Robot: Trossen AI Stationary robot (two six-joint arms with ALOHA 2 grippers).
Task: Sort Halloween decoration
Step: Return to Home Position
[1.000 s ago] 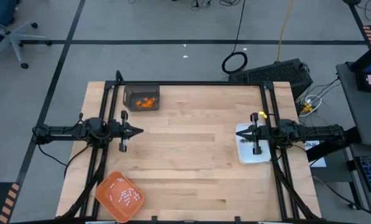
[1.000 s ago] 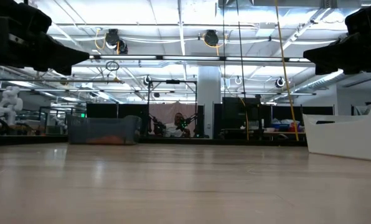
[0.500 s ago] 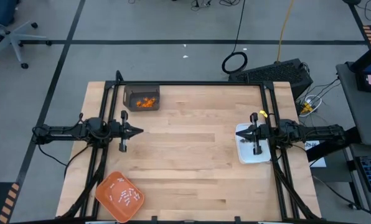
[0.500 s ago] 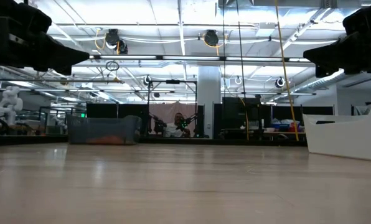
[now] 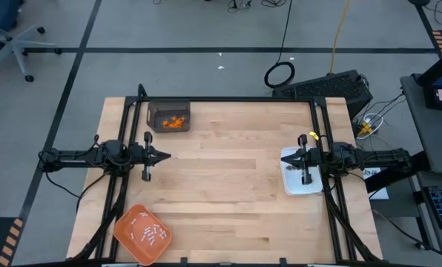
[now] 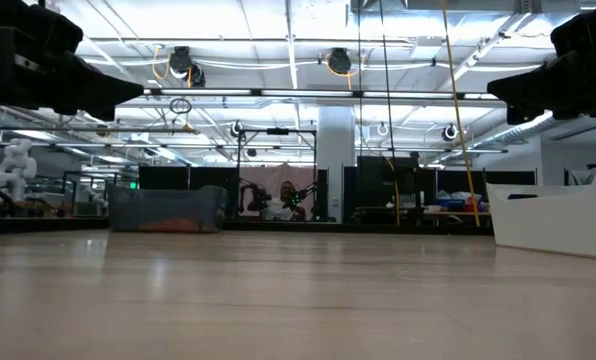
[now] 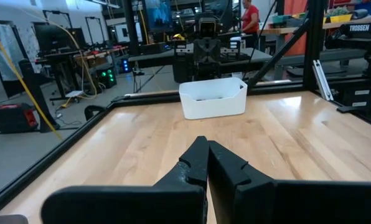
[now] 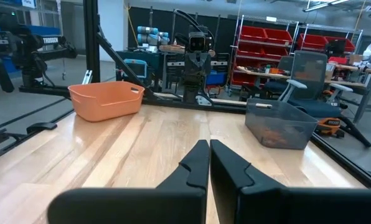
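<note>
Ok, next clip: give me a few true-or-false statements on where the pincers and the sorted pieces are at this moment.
1. The left pincer and the right pincer are both shut with nothing between the fingers. True.
2. The white sticks lie in the orange tray. True.
3. The orange bits share the orange tray with the sticks. False: they lie in the grey bin, at a corner of the table on the left arm's side.
4. The left pincer hangs over the orange tray. False: it is halfway along the table's left side, apart from both the tray and the bin.
</note>
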